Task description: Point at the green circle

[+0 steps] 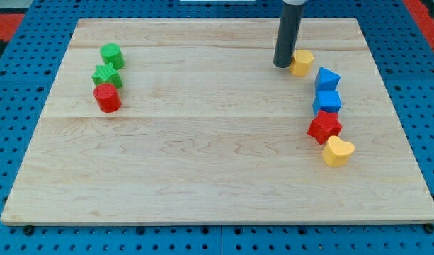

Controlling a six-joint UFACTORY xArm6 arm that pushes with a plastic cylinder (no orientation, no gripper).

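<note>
The green circle [112, 54] is a short green cylinder at the view's upper left of the wooden board [202, 142]. Just below it sits a green star [106, 75], and below that a red cylinder [107, 98]. The three touch in a column. My tip [282, 65] is the lower end of a dark rod at the view's upper right. It touches the left side of a yellow hexagon-like block [301, 62], far to the right of the green circle.
On the view's right runs a curved column: a blue triangular block [327, 78], a blue cube [327, 102], a red star [324, 127] and a yellow heart [338, 151]. A blue pegboard [18, 106] surrounds the board.
</note>
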